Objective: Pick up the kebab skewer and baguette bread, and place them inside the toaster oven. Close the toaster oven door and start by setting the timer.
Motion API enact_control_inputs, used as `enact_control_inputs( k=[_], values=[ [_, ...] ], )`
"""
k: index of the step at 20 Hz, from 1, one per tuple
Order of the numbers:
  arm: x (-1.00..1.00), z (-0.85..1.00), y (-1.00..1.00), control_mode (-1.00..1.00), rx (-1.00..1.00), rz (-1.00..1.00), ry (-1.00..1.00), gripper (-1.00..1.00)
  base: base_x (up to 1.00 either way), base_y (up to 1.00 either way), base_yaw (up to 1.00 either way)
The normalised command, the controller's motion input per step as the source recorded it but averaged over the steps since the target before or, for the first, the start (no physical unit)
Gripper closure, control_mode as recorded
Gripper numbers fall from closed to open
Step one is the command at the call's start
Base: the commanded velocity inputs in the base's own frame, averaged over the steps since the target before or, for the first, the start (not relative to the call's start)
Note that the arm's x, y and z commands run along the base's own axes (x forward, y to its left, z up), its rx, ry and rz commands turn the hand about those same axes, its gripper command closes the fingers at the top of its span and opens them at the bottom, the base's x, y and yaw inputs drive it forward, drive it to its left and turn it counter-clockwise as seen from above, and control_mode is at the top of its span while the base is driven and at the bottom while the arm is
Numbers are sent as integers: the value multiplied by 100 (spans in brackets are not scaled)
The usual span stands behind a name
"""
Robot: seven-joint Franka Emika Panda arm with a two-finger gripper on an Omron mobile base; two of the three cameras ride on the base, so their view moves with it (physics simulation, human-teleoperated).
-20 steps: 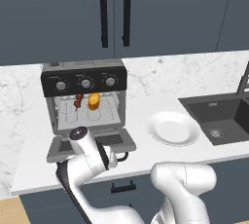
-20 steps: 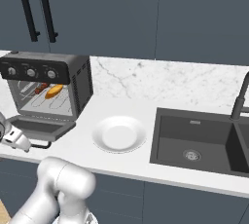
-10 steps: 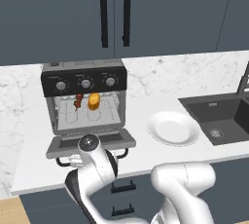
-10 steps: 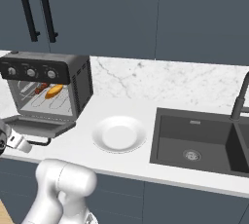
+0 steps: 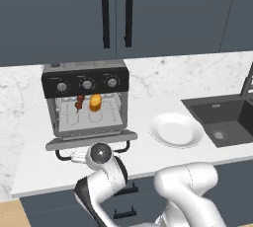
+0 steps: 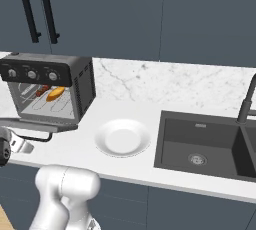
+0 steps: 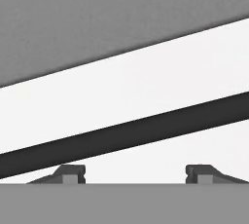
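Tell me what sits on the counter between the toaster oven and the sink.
A white plate lies between the toaster oven and the sink, as the right base view shows.

Kebab skewer (image 5: 79,102) left of baguette bread (image 5: 95,101), both in toaster oven (image 5: 85,97); toaster oven door (image 5: 91,139) down in front; plate (image 5: 176,130) right, sink (image 6: 205,144) beyond.

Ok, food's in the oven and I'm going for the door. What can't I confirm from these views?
- Gripper: hand view shows two tips apart beside the door handle; contact unclear.
- Left base view: the arm's wrist covers the handle's middle.
- Knobs: too small to read the timer.
- Kebab skewer and baguette bread: resting points unclear.
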Motion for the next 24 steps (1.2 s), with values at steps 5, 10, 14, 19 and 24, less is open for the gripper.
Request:
enact_control_inputs(
  k=[5, 10, 14, 19, 24],
  values=[
    [51, 47, -43, -100, 13, 1, -4, -100, 0, 0, 0],
    [46, 50, -33, -100, 14, 0, 0, -100, 0, 0, 0],
    [26, 57, -23, -100, 13, 0, 0, -100, 0, 0, 0],
    [37, 55, -13, -100, 10, 0, 3, -100, 0, 0, 0],
    [42, 35, -2, -100, 6, 0, 3, -100, 0, 0, 0]
  ],
)
